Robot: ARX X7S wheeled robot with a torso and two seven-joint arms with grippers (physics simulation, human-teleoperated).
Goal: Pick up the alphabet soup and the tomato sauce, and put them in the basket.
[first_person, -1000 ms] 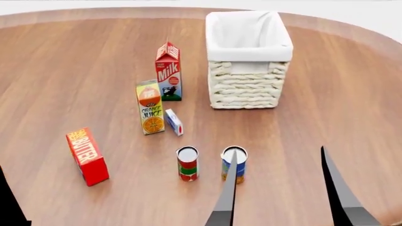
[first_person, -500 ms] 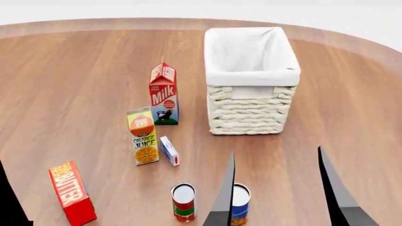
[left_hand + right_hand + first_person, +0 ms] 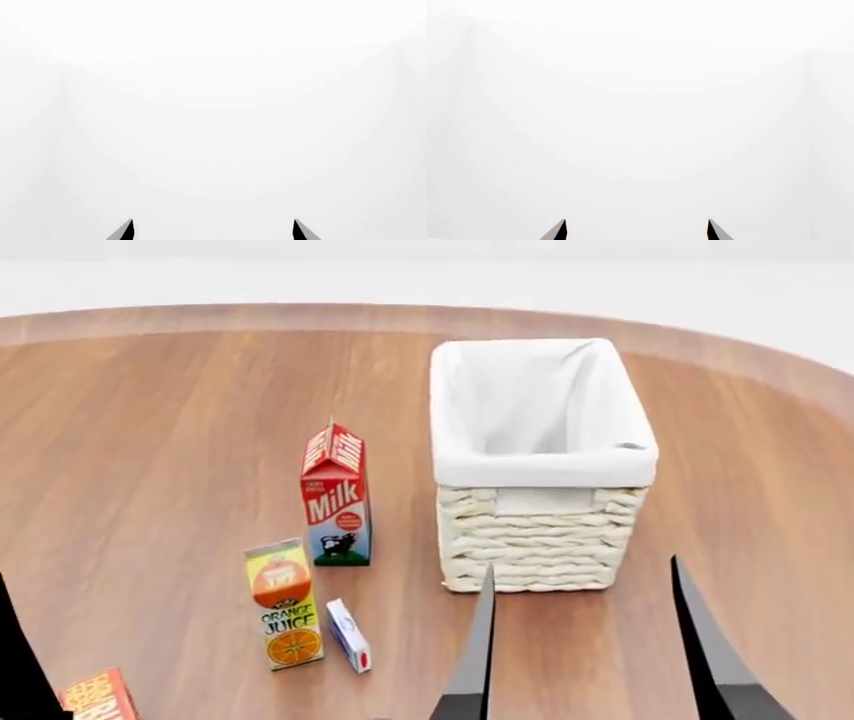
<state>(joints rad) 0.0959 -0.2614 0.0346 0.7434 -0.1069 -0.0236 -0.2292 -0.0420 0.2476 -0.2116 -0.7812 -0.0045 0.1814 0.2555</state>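
wicker basket (image 3: 541, 540) near table edge (image 3: 747, 345)

Woven wicker basket (image 3: 541, 540), cloth-lined, on a smooth wooden table (image 3: 160, 440).

The head view looks forward and down over a round wooden table (image 3: 160, 420), taking in the basket (image 3: 541, 530), a milk carton (image 3: 335, 495) and an orange juice carton (image 3: 284, 605). The right gripper (image 3: 581, 640) rises dark from its lower edge. Each of the 2 wrist views faces blank white, only 2 dark fingertips (image 3: 123, 231) (image 3: 557, 230) showing at the frame edge. The wrist views share nothing on the table with the head view
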